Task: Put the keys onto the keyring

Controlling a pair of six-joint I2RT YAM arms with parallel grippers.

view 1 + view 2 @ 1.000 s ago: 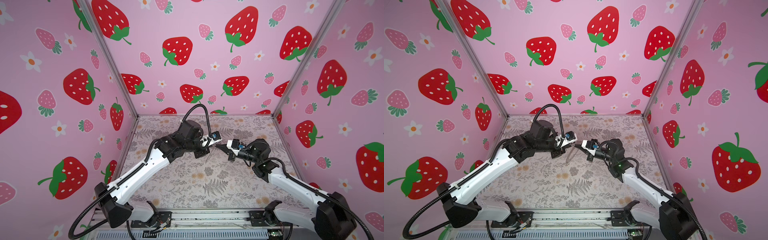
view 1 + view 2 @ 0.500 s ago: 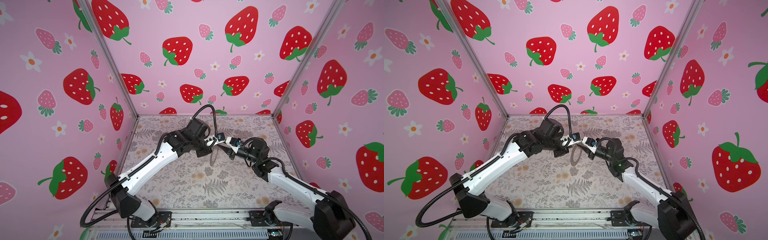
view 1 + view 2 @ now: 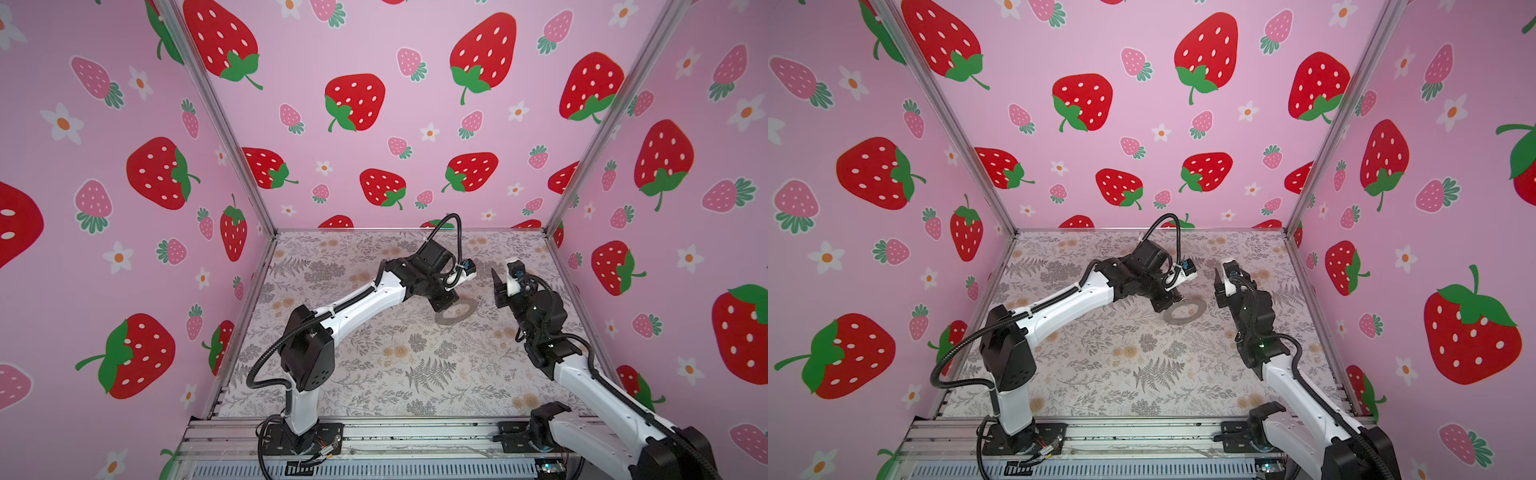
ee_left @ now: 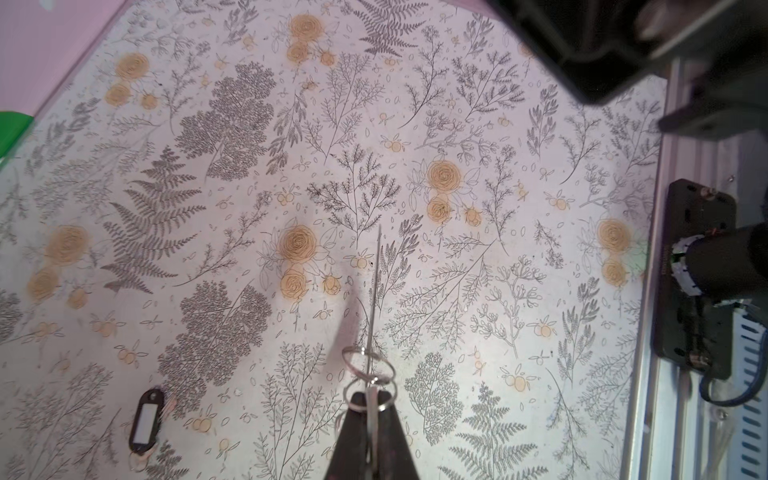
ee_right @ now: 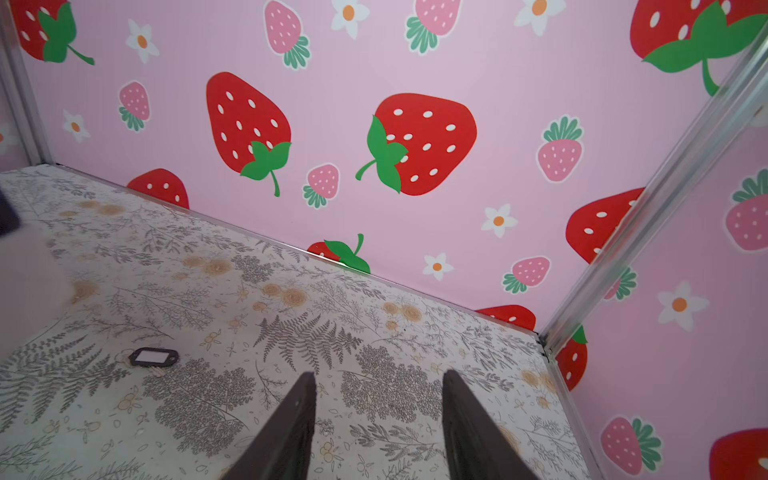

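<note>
Mia: Left gripper (image 4: pixel 371 401) first! Where is it?
Ben: Over the big flowery mat (image 3: pixel 374 374), near the back, about in the middle. The left arm (image 3: pixel 361 303) comes up from the front rail (image 3: pixel 415 436), bends at the elbow and stretches far out. Its wrist tips down.
Mia: And the right arm (image 3: pixel 582 382)?
Ben: It goes up along the right side and is folded more. The right gripper (image 5: pixel 380 376) is up off the mat and points at the back wall. Its two fingers are spread apart, and only mat shows between them.
Mia: Do the two grippers touch?
Ben: No. They are near, with a gap between them.
Mia: What does the left one have?
Ben: Its tips are squeezed tight on the keyring (image 3: pixel 1202 309), a flat grey ring with a big hole. It pinches the ring at the rim. The ring sticks out from the tips, up off the mat, and its shadow (image 4: pixel 349 316) falls below. In the left wrist view the ring is edge-on, so it looks like a thin line.
Mia: Where is the key tag?
Ben: The black tag (image 5: pixel 154 357) with a white middle lies flat on the mat, apart from the ring. Something pale lies right by it, but I cannot tell what.
Mia: Anything smaller?
Ben: Two little wire loops (image 4: pixel 365 374) sit on the ring, right at the left gripper's tips.
</note>
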